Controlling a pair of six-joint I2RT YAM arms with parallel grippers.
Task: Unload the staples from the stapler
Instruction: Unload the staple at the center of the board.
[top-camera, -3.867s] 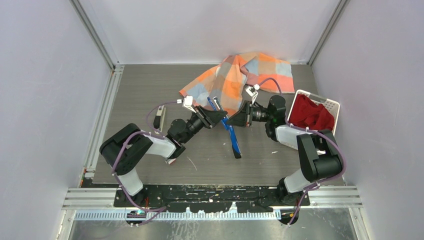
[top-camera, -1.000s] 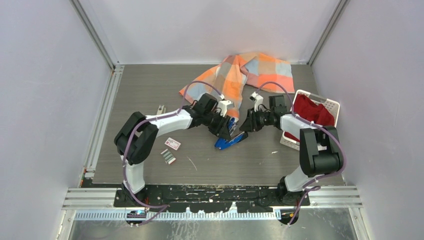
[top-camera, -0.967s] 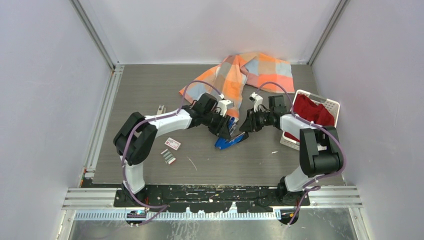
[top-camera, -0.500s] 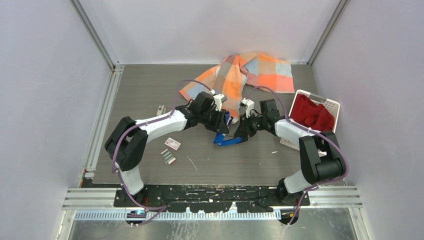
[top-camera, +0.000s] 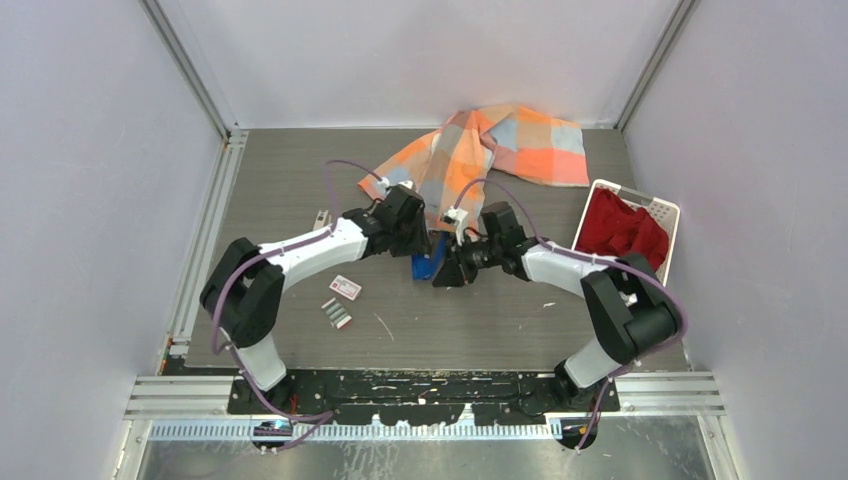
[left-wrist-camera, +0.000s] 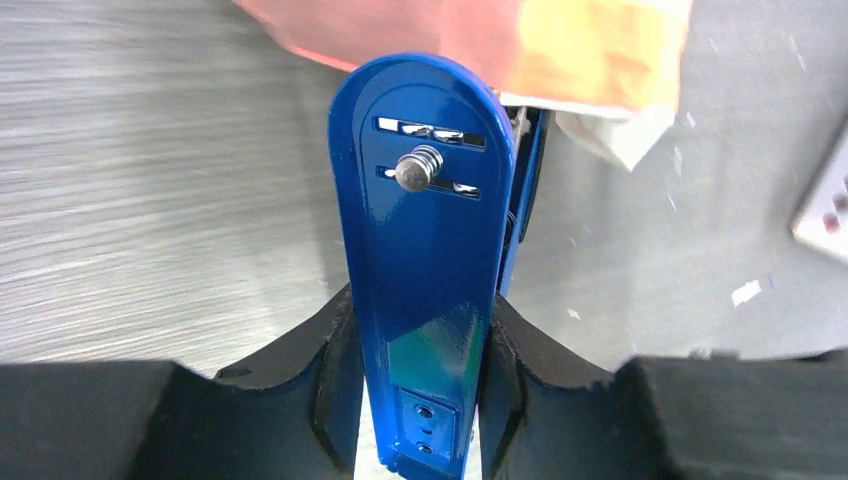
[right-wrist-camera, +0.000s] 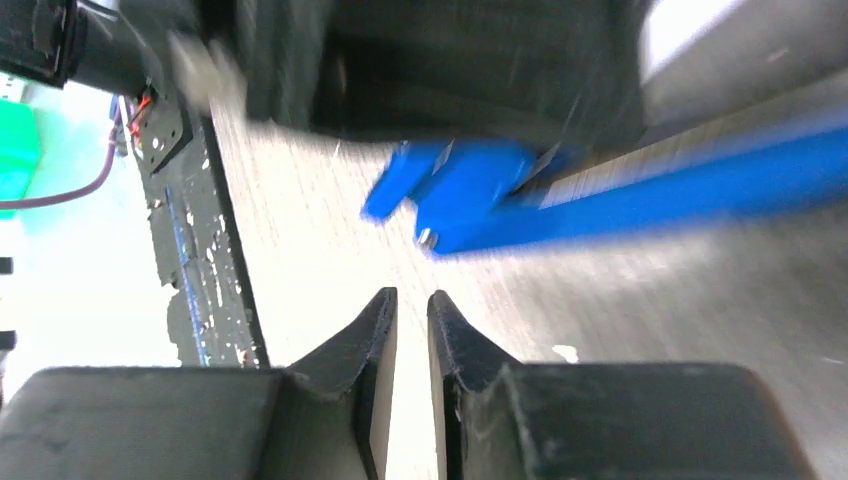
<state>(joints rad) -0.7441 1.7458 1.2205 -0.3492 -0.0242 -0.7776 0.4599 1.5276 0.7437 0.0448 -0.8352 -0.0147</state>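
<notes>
Left gripper (left-wrist-camera: 418, 308) pinches the small slim blue plastic stapler (left-wrist-camera: 425, 250) near the orange checked cloth (top-camera: 520, 140), mostly hidden from overhead, while the right gripper (right-wrist-camera: 410, 298), fingers nearly together and empty, sees it only blurred.

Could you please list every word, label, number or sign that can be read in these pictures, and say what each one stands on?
No text can be read in any view.
On the white-and-red packet: there is red printing, but it is too small to read from the top camera.
On the blue stapler: the side facing the left wrist camera shows no lettering, and the right wrist view of it is too blurred to tell.
</notes>
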